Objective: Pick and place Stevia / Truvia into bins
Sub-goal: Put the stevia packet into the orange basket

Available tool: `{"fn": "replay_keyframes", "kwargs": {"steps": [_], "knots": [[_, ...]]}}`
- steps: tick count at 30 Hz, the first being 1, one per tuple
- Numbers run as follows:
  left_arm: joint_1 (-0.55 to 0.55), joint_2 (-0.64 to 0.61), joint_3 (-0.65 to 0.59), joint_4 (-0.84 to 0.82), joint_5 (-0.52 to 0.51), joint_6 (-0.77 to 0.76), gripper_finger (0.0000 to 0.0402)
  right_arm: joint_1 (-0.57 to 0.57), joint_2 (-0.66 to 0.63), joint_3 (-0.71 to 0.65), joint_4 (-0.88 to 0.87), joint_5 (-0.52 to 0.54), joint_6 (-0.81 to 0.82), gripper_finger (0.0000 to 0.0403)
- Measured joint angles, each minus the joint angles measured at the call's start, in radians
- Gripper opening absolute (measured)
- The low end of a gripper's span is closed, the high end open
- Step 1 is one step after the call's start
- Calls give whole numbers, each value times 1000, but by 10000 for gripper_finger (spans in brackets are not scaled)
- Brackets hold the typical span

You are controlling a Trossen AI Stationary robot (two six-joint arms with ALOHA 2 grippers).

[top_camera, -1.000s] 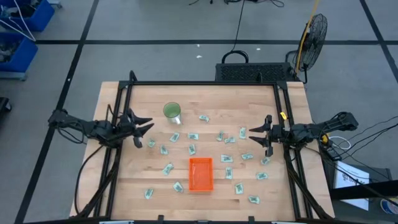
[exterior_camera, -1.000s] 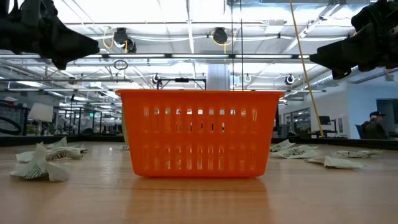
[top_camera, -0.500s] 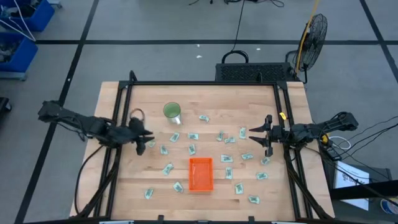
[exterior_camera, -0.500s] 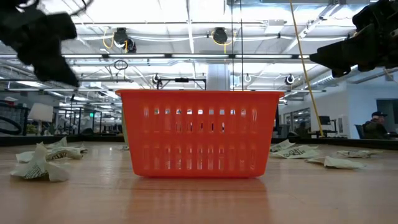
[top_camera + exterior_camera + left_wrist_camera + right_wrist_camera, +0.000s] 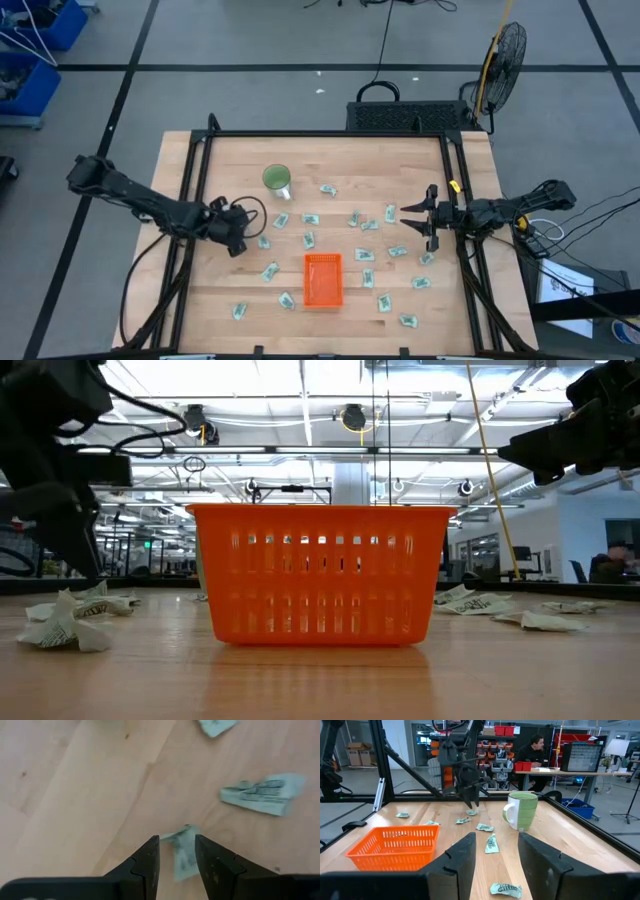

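Left claw (image 5: 177, 851) now down low at the tabletop (image 5: 330, 160), moved in from the left edge, fingers partly open around 1 sachet (image 5: 183, 851). Not pinched yet, so likely about to grab. Right claw (image 5: 404, 222) waiting by the right side, open, holding nothing. Orange tray (image 5: 322, 279) looking empty. About 20 sachets lying all around it. Green mug (image 5: 277, 180) standing near the back.

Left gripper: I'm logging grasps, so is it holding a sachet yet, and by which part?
Nothing is held yet. The left gripper is down at the table with open jaws either side of one sachet, not closed on it. The right gripper is empty.
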Motion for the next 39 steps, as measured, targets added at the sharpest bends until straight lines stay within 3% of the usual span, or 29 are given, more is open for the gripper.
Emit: {"fn": "replay_keyframes", "kwargs": {"steps": [22, 26, 31, 39], "knots": [[0, 184, 1, 71, -61, 69, 126, 0, 0, 0, 0, 0, 0, 142], [0, 184, 1, 79, -51, 62, 91, 0, 0, 0, 0, 0, 0, 141], [0, 185, 1, 87, -33, 25, 14, 0, 0, 0, 0, 0, 0, 141], [0, 185, -2, 104, -43, -14, 5, 0, 0, 0, 0, 0, 0, 142]]}}
